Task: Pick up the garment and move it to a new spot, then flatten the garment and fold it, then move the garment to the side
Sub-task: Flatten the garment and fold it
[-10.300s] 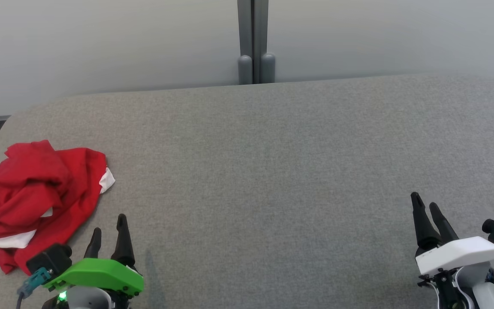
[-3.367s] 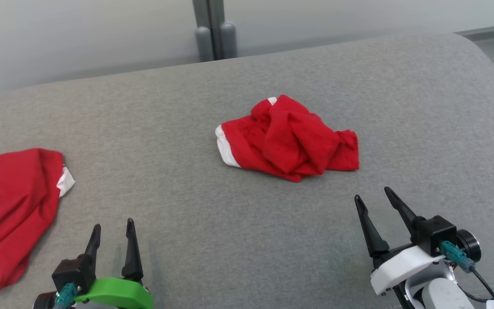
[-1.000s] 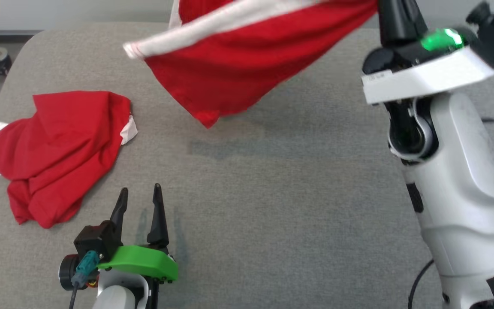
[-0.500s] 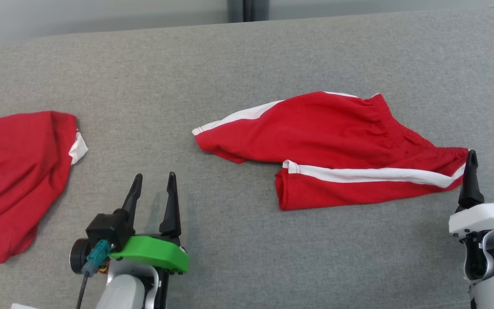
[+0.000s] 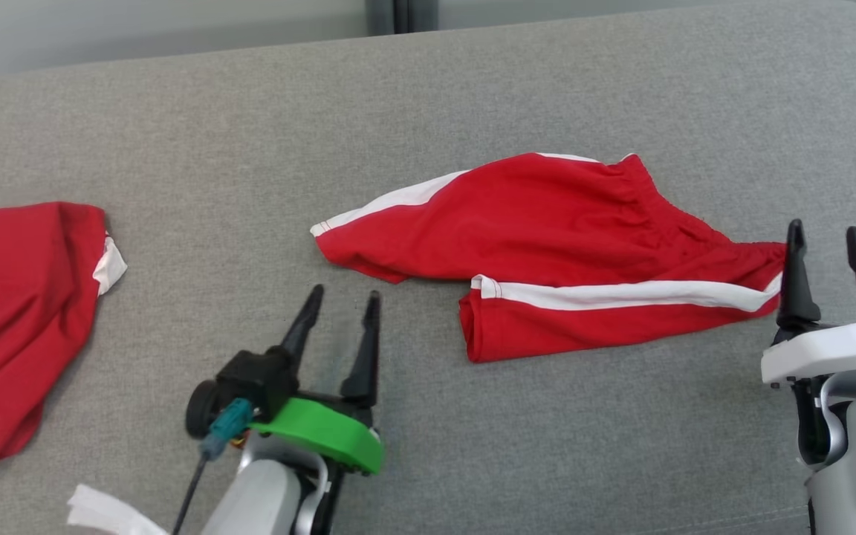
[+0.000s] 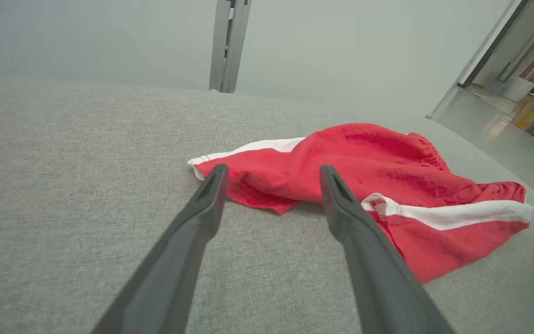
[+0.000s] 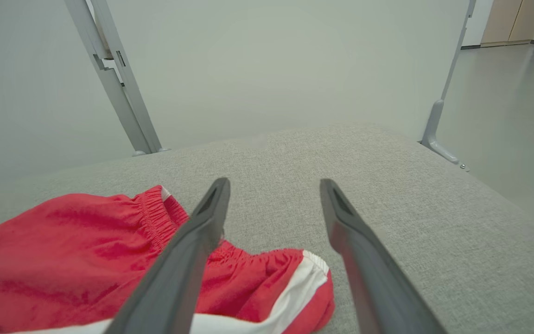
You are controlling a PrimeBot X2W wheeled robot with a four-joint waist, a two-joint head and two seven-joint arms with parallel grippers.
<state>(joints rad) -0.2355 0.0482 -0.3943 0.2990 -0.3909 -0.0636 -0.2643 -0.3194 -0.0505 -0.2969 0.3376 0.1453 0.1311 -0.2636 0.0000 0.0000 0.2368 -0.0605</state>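
Note:
The garment (image 5: 547,245) is a pair of red shorts with white side stripes, lying spread on the grey padded table (image 5: 428,96), waistband to the right. My right gripper (image 5: 825,230) stands open just right of the waistband corner, holding nothing; in the right wrist view the elastic waistband (image 7: 155,218) lies left of its fingers (image 7: 202,232). My left gripper (image 5: 342,297) is open near the front, pointing toward the shorts' left leg hem (image 6: 230,181), which lies just beyond its fingertips.
A second red and white garment (image 5: 19,312) lies crumpled at the table's left edge. A grey partition post (image 5: 394,15) stands behind the table. A white scrap (image 5: 101,509) shows at the bottom left.
My right gripper has let go of the shorts, which went from hanging in the air to lying spread on the table. My left gripper has moved forward and right toward the shorts.

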